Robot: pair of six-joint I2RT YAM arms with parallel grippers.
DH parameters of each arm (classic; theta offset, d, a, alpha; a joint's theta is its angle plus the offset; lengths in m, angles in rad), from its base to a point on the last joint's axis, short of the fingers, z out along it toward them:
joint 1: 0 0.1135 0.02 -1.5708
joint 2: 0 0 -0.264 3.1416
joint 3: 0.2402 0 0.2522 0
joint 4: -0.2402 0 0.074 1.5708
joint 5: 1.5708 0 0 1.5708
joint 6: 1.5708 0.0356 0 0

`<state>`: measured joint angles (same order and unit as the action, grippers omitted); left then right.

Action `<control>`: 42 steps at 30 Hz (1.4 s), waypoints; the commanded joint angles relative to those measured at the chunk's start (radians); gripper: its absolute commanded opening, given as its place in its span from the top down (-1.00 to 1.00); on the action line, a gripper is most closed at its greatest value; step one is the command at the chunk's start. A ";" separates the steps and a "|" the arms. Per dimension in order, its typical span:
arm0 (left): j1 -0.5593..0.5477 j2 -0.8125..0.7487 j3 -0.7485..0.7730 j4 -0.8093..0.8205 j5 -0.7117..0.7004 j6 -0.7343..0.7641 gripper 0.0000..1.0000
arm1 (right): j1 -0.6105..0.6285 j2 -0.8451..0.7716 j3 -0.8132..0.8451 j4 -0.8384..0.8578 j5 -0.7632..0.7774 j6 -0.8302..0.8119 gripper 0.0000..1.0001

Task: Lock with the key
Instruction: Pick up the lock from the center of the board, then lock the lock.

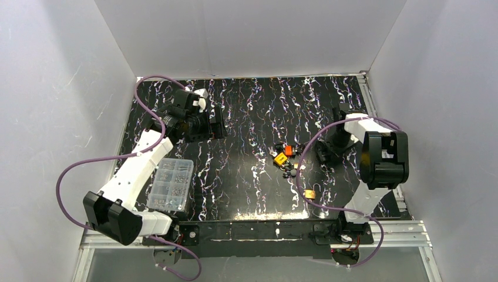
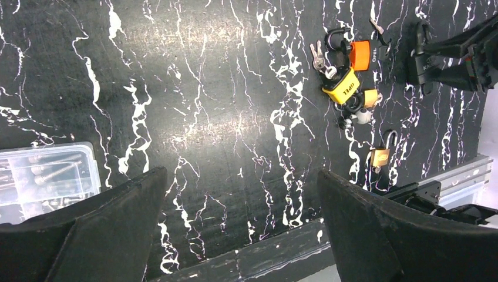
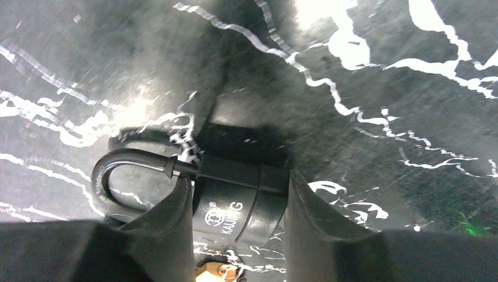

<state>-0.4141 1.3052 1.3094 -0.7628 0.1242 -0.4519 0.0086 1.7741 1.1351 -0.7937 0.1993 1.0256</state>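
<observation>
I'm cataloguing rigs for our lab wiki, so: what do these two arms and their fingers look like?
Both arms, the left arm and the right arm, have white boxy links joined by bulky black joint housings. A purple cable loops loosely along each. The left fingers and right fingers are matte black, broad and wedge-shaped. No markings show on them.

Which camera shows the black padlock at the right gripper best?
The right wrist view: the black padlock fills the frame between the right gripper's fingers, its lettering visible. In the top view the gripper covers it. In the left wrist view it cannot be told from the distant gripper.
</observation>
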 commanded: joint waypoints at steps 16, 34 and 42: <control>0.004 0.158 -0.055 0.239 0.470 -0.056 -0.61 | 0.197 -0.313 0.022 0.147 -0.185 -0.380 0.97; -0.008 0.111 -0.041 0.313 0.687 -0.203 -0.34 | 0.734 -0.392 0.280 0.144 -0.034 -0.509 0.97; -0.008 0.068 -0.068 0.328 0.701 -0.236 -0.22 | 0.845 -0.320 0.400 0.097 0.086 -0.572 0.97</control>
<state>-0.4164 1.4239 1.2499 -0.4473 0.7868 -0.6666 0.8131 1.4353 1.4326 -0.7116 0.2005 0.4923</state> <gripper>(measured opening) 0.626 0.599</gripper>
